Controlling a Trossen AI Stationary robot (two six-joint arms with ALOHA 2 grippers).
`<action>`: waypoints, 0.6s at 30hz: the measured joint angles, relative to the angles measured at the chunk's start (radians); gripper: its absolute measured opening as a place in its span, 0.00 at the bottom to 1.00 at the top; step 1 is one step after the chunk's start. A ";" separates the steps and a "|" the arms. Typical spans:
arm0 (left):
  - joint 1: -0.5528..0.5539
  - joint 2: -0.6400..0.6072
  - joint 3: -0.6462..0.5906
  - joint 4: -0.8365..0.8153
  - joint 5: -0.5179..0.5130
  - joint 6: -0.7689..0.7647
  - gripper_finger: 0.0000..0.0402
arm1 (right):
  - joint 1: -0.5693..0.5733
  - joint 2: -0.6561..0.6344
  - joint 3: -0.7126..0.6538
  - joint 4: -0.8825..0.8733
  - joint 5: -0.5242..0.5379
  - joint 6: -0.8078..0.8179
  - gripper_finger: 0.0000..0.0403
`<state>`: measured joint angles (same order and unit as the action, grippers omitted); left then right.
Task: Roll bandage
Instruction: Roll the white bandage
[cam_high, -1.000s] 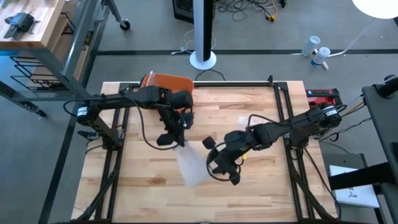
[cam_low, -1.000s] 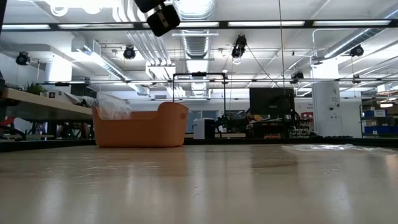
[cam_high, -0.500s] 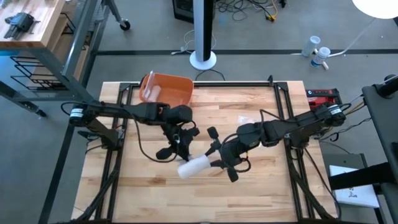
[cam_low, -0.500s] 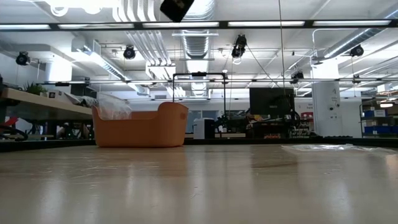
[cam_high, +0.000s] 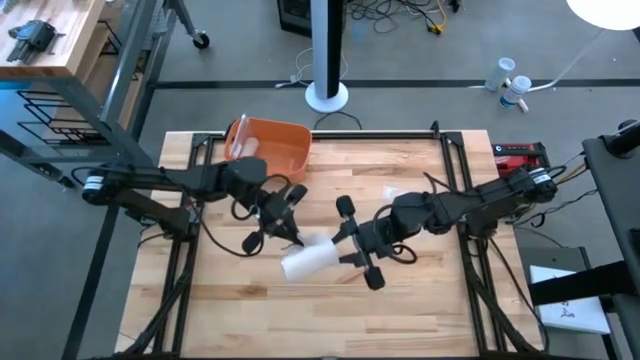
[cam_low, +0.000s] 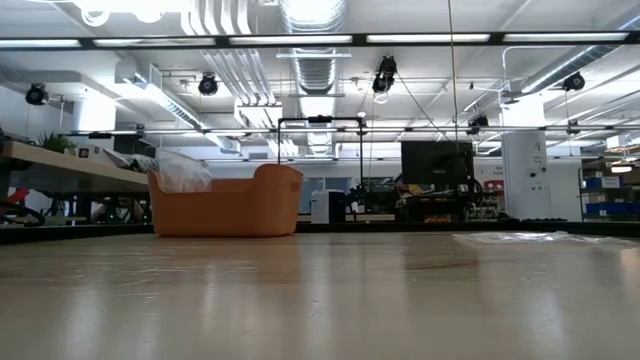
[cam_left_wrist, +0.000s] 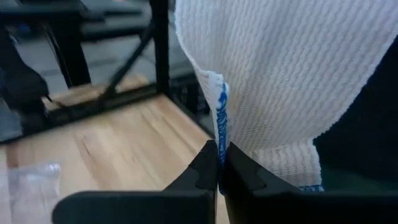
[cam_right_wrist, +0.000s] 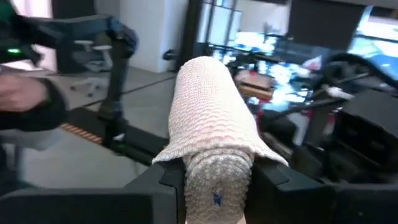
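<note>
**One bandage held between two grippers, mid-frame**

A single white bandage (cam_high: 308, 262) sits just below the centre of the high view, above the surface (cam_high: 420, 310). Its long axis runs from lower left to upper right.

The left gripper (cam_high: 287, 231) pinches the bandage's edge at its upper left; the left wrist view shows those fingers (cam_left_wrist: 208, 165) closed tight on the cloth. The right gripper (cam_high: 352, 252) has its fingers (cam_right_wrist: 155, 180) clamped on the roll's right end.

One orange bin (cam_high: 268, 146) stands at the upper left corner. The lower half of the surface lies open.
</note>
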<state>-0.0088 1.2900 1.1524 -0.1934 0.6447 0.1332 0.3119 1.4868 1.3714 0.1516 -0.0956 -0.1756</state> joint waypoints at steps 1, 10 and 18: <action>0.000 -0.009 -0.019 0.044 0.000 -0.022 0.00 | -0.002 0.000 0.000 0.003 0.019 -0.009 0.23; -0.014 -0.021 -0.122 0.251 0.007 -0.149 0.04 | -0.004 0.000 0.000 -0.004 0.117 -0.060 0.23; -0.049 -0.026 -0.134 0.220 0.007 -0.109 0.20 | -0.005 0.002 0.000 -0.027 0.121 -0.071 0.23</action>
<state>-0.0582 1.2639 1.0180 0.0261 0.6521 0.0239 0.3065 1.4887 1.3716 0.1251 0.0250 -0.2470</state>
